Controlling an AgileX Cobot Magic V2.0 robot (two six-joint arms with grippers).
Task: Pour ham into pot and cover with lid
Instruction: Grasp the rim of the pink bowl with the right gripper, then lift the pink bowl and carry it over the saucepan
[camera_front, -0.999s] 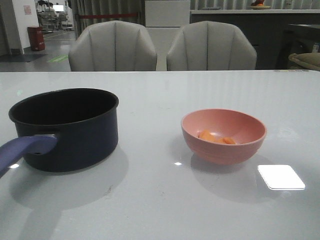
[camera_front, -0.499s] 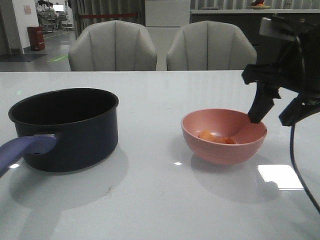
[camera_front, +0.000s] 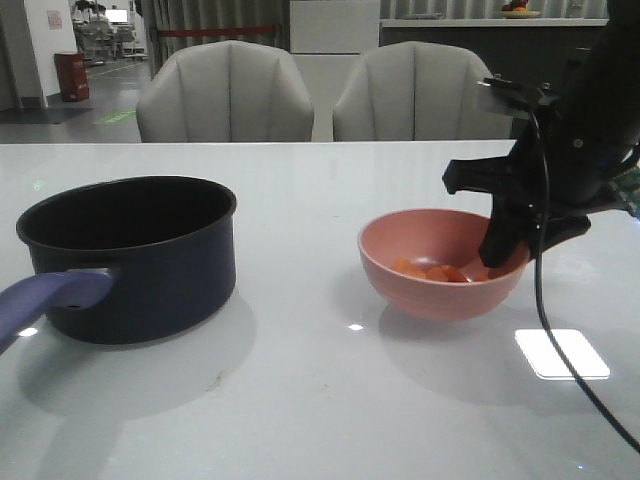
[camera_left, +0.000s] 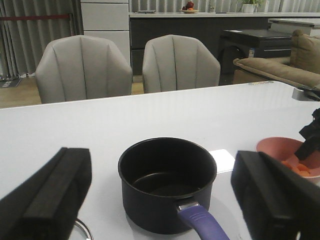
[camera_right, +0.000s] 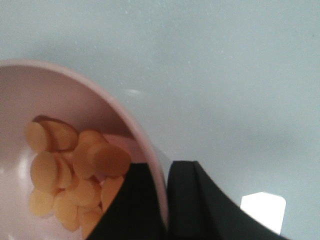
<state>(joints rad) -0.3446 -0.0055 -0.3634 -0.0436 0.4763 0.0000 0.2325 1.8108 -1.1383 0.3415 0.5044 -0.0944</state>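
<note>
Ham (camera_front: 432, 271) sits in a little orange heap at the bottom of the pink bowl (camera_front: 440, 262), on the table's right half. Right gripper (camera_right: 166, 200) is clamped onto the bowl's wall, one finger inside, one outside. Pot (camera_front: 130, 255) stands well off toward the left arm's side, so the bowl must travel that way. Left gripper (camera_left: 160, 197) hangs wide open above the pot. No lid visible.

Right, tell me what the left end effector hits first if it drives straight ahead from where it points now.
Probably the pot: it sits directly ahead between the open fingers of the left end effector. Depth is unclear, so this is a judgement.
</note>
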